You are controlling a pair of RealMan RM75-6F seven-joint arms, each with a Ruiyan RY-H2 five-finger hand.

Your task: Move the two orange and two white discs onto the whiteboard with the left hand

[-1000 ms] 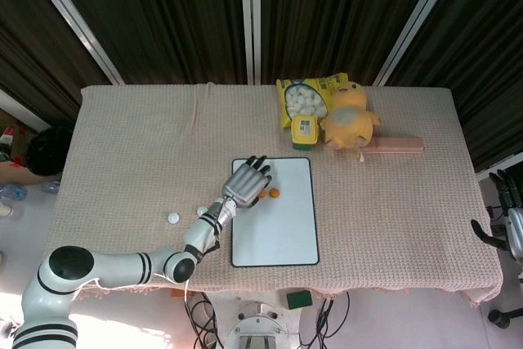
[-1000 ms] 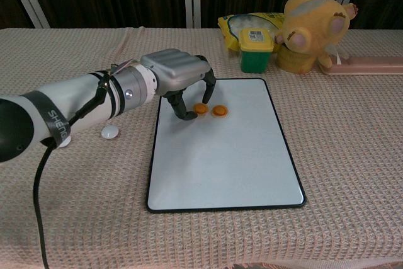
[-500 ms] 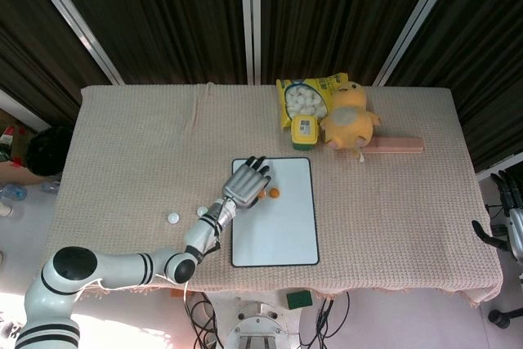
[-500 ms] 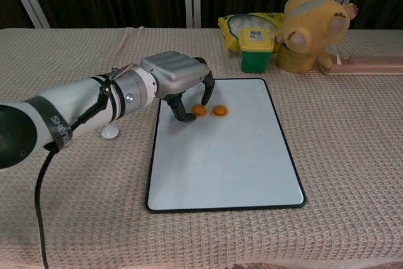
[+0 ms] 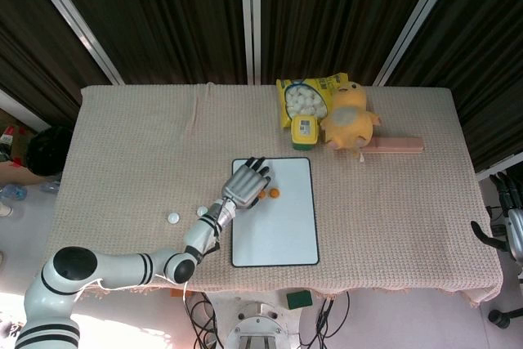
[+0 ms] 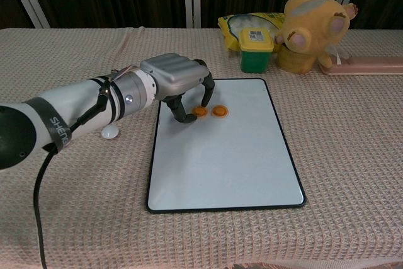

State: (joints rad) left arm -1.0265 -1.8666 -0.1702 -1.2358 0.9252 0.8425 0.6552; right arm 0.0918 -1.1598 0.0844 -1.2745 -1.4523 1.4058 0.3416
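Here, left hand (image 6: 179, 80) overhangs whiteboard's (image 6: 220, 162) left edge — orange discs (image 6: 210, 111) beside fingers (image 6: 206, 92).

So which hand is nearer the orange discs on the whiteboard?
Left. The left hand is over the whiteboard, fingertips right beside the orange discs. The right hand sits off the table's far right edge, well away from them.
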